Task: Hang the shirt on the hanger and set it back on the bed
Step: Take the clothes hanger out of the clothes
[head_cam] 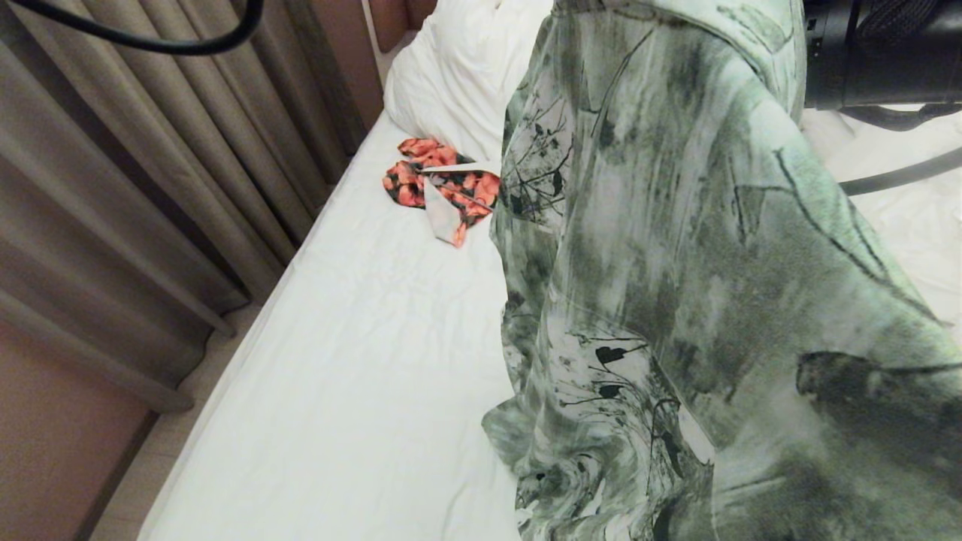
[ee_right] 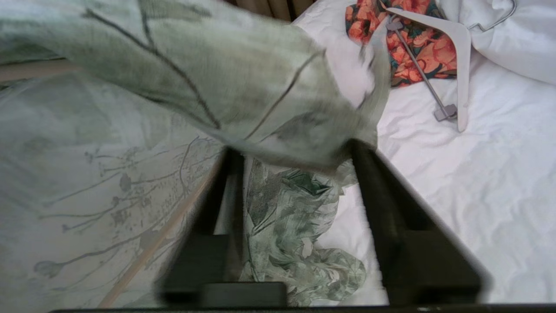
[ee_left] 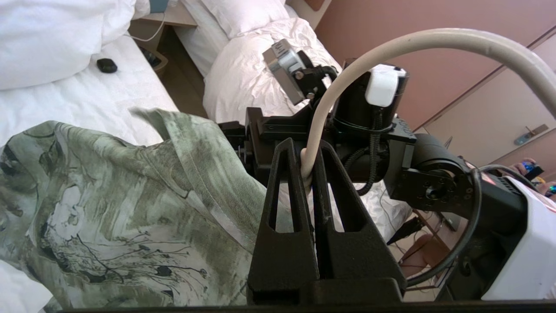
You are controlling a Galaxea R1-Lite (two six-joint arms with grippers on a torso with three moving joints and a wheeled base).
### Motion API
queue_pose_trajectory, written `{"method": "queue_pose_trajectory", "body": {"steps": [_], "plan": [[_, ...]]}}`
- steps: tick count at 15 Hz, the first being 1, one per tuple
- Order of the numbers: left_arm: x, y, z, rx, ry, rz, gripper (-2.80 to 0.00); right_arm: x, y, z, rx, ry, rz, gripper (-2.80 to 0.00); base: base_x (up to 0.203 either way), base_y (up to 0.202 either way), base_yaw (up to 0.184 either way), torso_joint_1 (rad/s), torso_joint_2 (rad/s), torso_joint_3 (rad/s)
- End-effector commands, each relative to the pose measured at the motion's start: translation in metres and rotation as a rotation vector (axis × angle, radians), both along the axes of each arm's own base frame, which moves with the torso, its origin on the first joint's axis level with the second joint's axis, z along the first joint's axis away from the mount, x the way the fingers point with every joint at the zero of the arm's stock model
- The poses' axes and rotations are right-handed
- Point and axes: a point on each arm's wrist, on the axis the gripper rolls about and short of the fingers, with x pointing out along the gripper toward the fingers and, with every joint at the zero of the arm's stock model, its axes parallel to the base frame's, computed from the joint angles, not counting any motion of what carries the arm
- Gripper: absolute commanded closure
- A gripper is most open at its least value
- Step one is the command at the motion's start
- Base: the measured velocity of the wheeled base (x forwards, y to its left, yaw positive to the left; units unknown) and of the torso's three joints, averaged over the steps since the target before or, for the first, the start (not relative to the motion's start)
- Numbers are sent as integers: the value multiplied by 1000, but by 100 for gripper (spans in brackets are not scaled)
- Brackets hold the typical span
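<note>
The green and white shirt point(head_cam: 676, 300) hangs in front of me over the right half of the bed point(head_cam: 361, 361), its hem bunched on the sheet. My left gripper point(ee_left: 306, 148) is shut on the neck of the cream hanger point(ee_left: 434, 39), whose hook curves up past the fingers. The shirt point(ee_left: 130, 195) drapes right beside it. My right gripper point(ee_right: 295, 152) has its jaws apart, and a fold of the shirt point(ee_right: 195, 78) lies over their tips. A hanger bar point(ee_right: 165, 234) shows through the cloth. The right arm point(head_cam: 879, 52) reaches in from the upper right.
An orange-red floral garment point(head_cam: 443, 184) with a thick white hanger point(ee_right: 460, 52) lies near the pillows point(head_cam: 458, 68). Curtains point(head_cam: 150, 188) run along the bed's left side. A second white bed point(ee_left: 252, 74) stands beyond. A person's hand point(ee_left: 532, 167) is at the far side.
</note>
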Motion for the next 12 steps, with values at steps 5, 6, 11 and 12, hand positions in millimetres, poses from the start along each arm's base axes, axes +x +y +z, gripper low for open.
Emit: {"method": "queue_pose_trajectory", "body": {"steps": [5,6,11,12], "plan": [[-2,-1,0,2,4,-8,0,6,1,-1,13,-17,-31,0,0,0,0,0,0,0],[-3,-1,-1,5,6,-11,0,6,1,0,15,-20,-40,0,0,0,0,0,0,0],[-1,-5,-4,17,14,-8,0,-13,-10,4,-16,40,-37,0,0,0,0,0,0,0],[0,-7,-5,22,16,-8,0,-17,-12,3,-33,68,-32,-280,0,0,0,0,0,0]]}}
